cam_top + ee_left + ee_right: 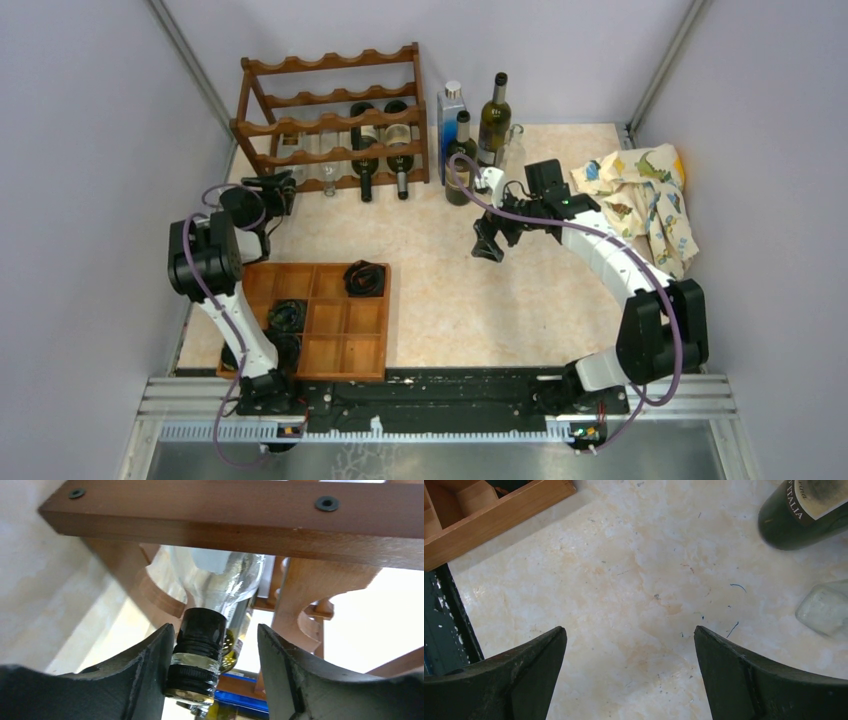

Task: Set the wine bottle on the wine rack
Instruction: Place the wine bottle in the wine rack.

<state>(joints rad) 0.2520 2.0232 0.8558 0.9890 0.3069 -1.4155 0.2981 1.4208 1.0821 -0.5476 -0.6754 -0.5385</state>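
Our left end effector (215,630) sits released around the wine bottle (220,575) in the wine rack (200,520); our right end effector (629,630) is released too.

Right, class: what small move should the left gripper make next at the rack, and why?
Probably draw the left gripper straight back off the black cap: the clear bottle already lies in the wine rack, and the jaws stand open with a gap beside the cap.
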